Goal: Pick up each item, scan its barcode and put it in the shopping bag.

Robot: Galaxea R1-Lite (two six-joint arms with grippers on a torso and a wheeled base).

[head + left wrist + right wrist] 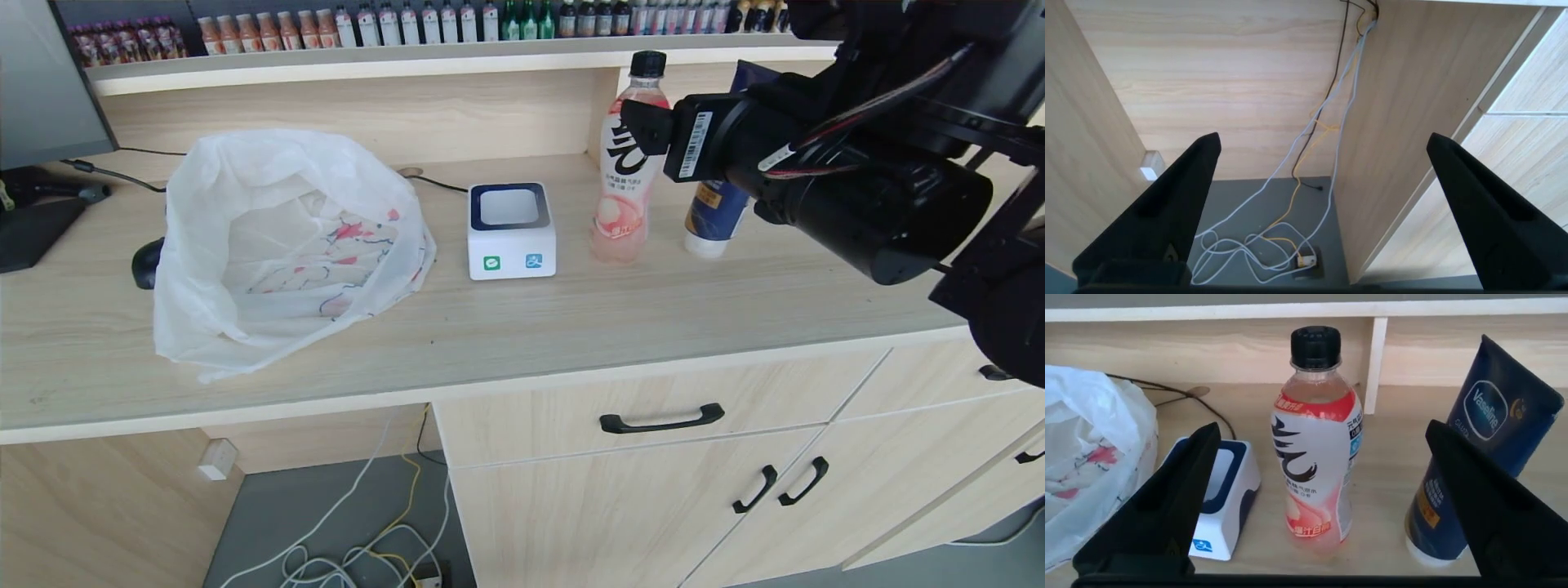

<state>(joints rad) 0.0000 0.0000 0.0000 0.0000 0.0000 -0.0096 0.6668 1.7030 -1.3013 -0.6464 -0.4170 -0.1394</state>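
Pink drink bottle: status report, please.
Right gripper open, lined up on pink drink bottle, not gripping. Left gripper open, facing cables under counter. Bottle upright between scanner and blue tube. Nothing between gripper and bottle.

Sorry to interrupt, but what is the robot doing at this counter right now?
Its right gripper is open and lined up with the pink drink bottle, which stands upright on the counter between the scanner and a blue tube; it holds nothing yet. The white shopping bag lies open on the scanner's other side. The left gripper is open, facing the cables under the counter.
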